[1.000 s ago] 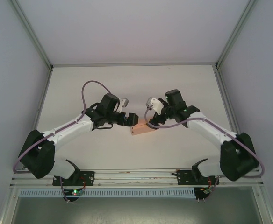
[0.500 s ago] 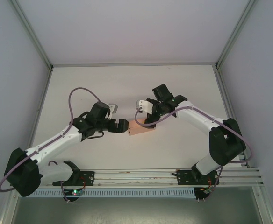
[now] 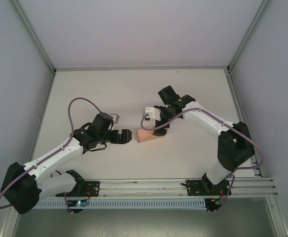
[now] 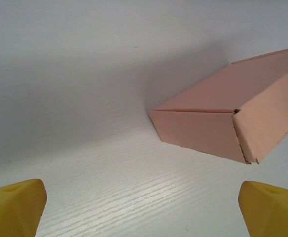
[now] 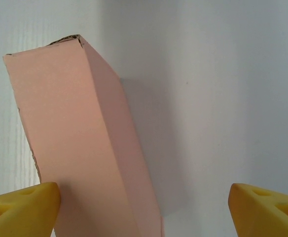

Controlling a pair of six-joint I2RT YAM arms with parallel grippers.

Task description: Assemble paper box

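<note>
Paper box (image 3: 150, 136) lay mid-bench (image 3: 85, 94), folded up into a plain pink block w/ a slightly ragged flap seam at one end. Vs a sec earlier, the left tool (image 3: 126, 136) had backed off the box's left end. It sat just beside it w/ a gap, jaws fully open, empty. The right arm had swung in over the box. The right tool (image 3: 156, 129) hung above it, jaws wide, one pad by the box's edge, gripping nothing. Folding looked about done; prob. only a last tuck or check left.
</note>
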